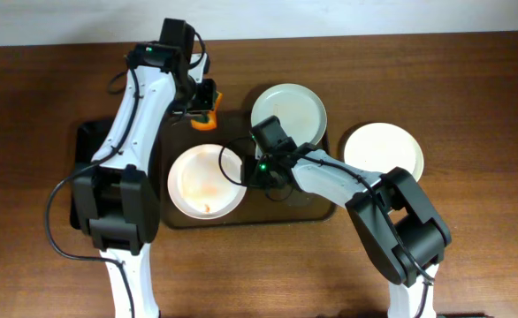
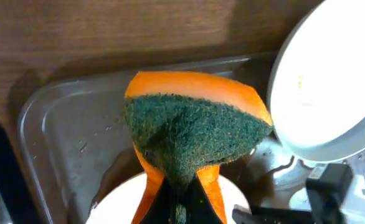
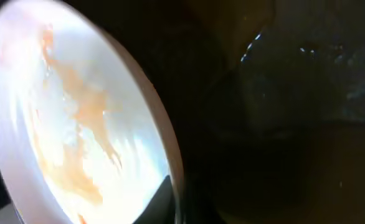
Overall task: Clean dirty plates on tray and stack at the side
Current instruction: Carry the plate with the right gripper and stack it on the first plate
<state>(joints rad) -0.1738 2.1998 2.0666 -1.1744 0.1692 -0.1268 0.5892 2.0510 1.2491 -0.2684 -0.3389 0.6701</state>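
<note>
Holding an orange sponge with a dark green scouring face point(image 2: 192, 127), the left gripper point(image 2: 181, 208) has its fingers closed narrowly on the sponge's lower edge, so the abrasive side faces outward for scrubbing. It hovers over the far-left corner of the large brown-olive translucent tray with a raised rim point(image 1: 166, 216), touching no plate. The right gripper point(image 1: 248, 170) reaches across the tray to the right edge of a round white shallow plate streaked with orange-red sauce point(image 1: 204, 181), which lies in the tray's near-left part. In the right wrist view one dark finger overlaps the rim of this streaked plate point(image 3: 76, 124). The other finger is lost in shadow, so the pinch on the rim is a judgement, not a certainty. Such a grip would steady the streaked plate against the sponge's push. A second white plate point(image 1: 288, 110) sits at the tray's far-right corner and appears to overlap the rim there. A third white plate point(image 1: 383, 150) rests on the brown wooden table point(image 1: 471, 71) just beside the tray's right side, probably as the base of the stack. A smaller black tray point(image 1: 84, 141) lies partly beneath the left arm. The step in hand is judged to be scrubbing, which requires the sponge to descend onto the streaked face.
</note>
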